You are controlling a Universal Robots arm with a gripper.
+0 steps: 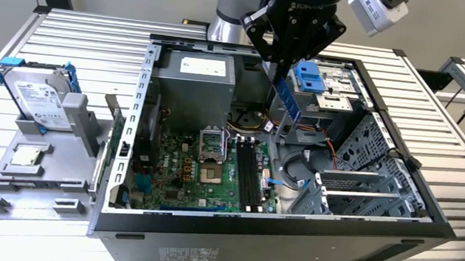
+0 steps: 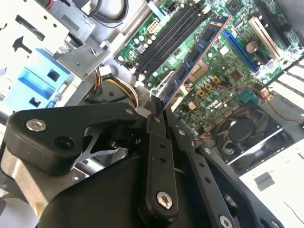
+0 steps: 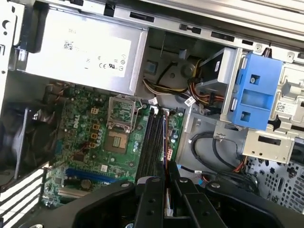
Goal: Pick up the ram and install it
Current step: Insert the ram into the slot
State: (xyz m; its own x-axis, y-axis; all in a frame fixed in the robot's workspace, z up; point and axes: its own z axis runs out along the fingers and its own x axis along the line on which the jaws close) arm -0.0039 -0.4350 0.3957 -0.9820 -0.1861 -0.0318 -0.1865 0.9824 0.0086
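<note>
Holding the ram (image 1: pixel 289 101) clamped by one end in the gripper (image 1: pixel 280 66), long axis pointing down toward the black slots (image 1: pixel 250 169), not touching.

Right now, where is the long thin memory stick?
In the exterior view the memory stick hangs pinched in the gripper over the open computer case, beside the blue bracket and above the board's black slots.
</note>
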